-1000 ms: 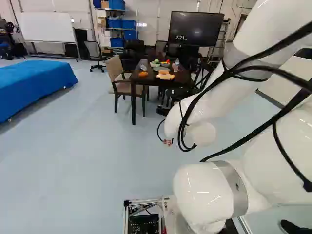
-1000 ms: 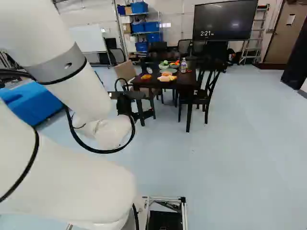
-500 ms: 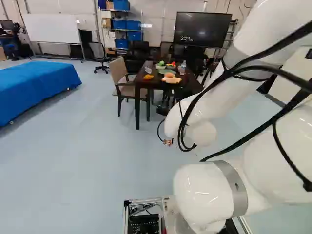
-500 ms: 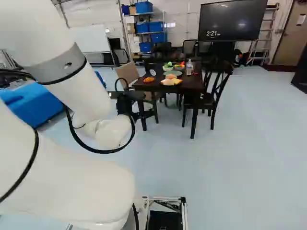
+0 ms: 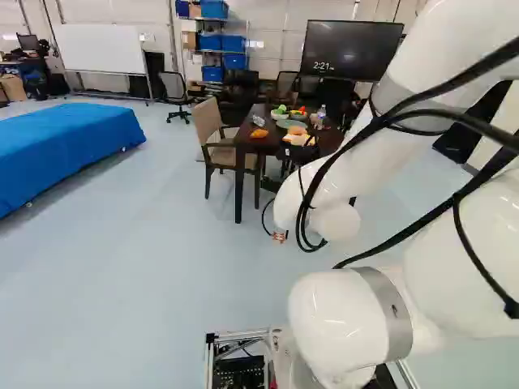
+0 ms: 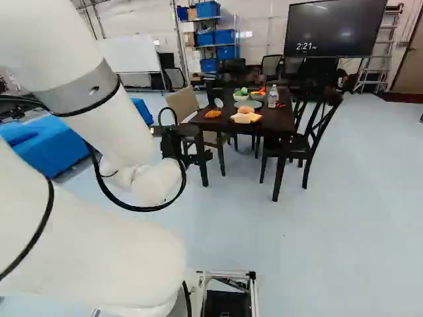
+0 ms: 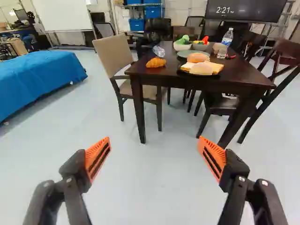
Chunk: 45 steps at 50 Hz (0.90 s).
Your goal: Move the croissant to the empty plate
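Observation:
In the right base view my gripper (image 6: 173, 142) shows as a dark shape beyond the white wrist, overlapping the table's near left side. The wrist view has the gripper (image 7: 153, 140) open, its orange pads wide apart with only floor between them. Ahead and well beyond the fingers, the croissant (image 7: 155, 62) lies on the bare dark table (image 7: 234, 75) near its left corner; the right base view shows the croissant (image 6: 213, 113) too. Behind the bread sits a grey-green plate (image 7: 185, 53), partly hidden by a bun; no food is plainly on it.
Bread slices and buns (image 7: 206, 68) rest on a dark plate at the table's near side. Behind stand bowls (image 7: 182, 46) of produce and a bottle (image 7: 227, 37). A beige chair (image 7: 112, 54) is at the table's left, a dark chair (image 7: 276, 70) at its right.
The base has moved: the table and room have shifted rightward in both base views, and the table looks nearer. The arm holds the same pose over its lowest joint.

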### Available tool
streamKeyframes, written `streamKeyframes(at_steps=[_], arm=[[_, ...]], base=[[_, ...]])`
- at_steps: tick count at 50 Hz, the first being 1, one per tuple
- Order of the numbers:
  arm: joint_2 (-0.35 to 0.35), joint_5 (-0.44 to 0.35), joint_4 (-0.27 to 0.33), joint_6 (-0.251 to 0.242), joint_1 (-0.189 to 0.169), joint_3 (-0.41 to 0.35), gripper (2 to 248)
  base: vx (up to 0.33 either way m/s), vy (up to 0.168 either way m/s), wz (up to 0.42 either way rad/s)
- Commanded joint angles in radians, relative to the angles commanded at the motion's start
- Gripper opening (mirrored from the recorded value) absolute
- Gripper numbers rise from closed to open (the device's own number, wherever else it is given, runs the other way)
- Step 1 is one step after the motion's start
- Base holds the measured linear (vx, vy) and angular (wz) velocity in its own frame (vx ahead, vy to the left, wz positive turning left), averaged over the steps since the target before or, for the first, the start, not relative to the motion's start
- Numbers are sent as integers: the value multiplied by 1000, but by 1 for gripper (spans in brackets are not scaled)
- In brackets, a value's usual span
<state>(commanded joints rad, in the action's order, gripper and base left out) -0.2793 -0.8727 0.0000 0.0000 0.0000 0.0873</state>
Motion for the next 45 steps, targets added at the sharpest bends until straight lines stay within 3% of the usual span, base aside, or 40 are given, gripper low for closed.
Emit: streamKeyframes(at_steps=[45], arm=[[0,0,0,0,0,0,247]], base=[[184,49,-23]])
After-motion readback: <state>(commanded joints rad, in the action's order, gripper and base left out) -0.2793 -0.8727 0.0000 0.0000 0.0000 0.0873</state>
